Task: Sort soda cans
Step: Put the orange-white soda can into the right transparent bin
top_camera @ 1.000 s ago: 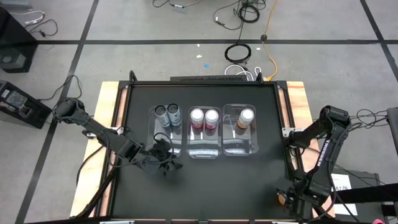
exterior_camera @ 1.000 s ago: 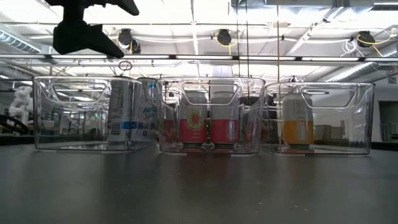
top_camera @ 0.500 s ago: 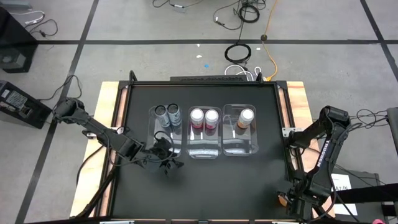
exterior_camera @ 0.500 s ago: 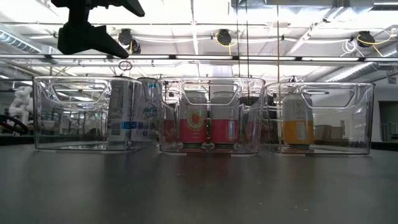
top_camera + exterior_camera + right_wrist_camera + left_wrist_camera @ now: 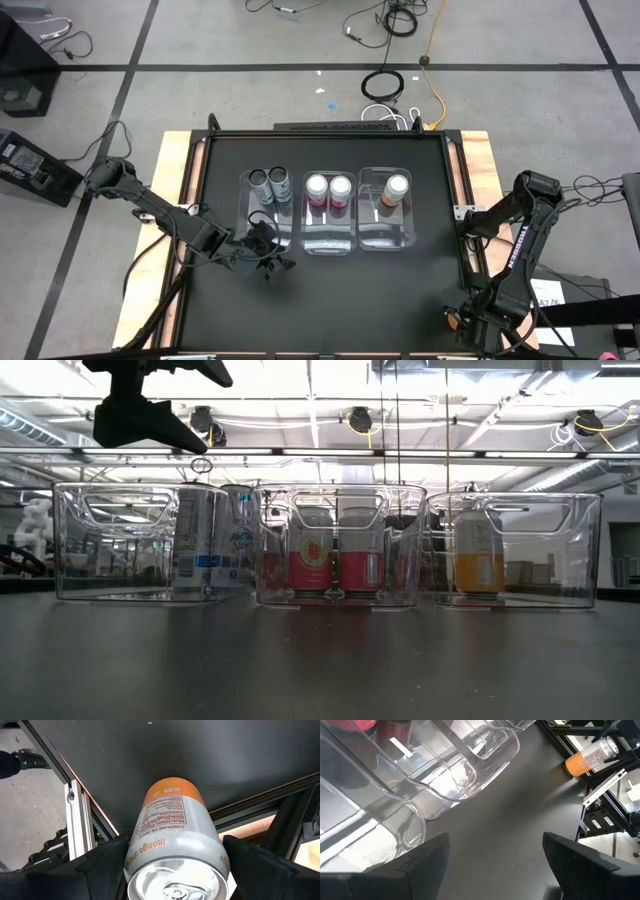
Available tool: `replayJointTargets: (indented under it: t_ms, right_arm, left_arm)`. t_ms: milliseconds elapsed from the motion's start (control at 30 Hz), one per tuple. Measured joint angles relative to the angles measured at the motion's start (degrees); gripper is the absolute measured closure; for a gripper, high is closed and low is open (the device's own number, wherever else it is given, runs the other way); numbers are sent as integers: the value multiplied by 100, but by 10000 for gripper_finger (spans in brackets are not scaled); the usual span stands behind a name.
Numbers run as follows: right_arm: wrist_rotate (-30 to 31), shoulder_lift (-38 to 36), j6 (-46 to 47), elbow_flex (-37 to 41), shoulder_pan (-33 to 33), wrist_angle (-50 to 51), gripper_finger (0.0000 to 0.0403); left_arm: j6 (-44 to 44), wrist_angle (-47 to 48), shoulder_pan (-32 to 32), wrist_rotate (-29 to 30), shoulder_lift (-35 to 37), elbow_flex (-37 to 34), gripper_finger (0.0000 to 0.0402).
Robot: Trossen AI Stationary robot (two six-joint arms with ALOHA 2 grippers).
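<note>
The left gripper point(image 5: 268, 262) hangs empty with its fingers apart, just in front of the left bin point(image 5: 248, 200), whose two grey cans point(image 5: 269, 183) stand at the bin's far end from it. In the middle bin point(image 5: 327, 240) beside it stand both pink cans point(image 5: 328, 188), so those two colours look sorted. The right bin point(image 5: 386, 235) holds only one orange can point(image 5: 396, 187). The last orange can point(image 5: 175, 840) lies at the table's near right corner, between the spread fingers of the right gripper point(image 5: 462, 320), not yet clamped, so gripping and binning it appears to be all that remains.
</note>
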State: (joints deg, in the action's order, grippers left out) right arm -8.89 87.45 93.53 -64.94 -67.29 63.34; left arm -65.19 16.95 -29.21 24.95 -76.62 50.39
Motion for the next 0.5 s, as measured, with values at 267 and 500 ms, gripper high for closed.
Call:
replayJointTargets:
  t_ms: [267,500]
  right_arm:
    - [60,1,-85,-7,147,28,90]
    - [-170,5,-513,-3,167,2,90]
  left_arm:
    - [7,3,0,0,0,0,74]
    - [9,4,0,0,0,0,74]
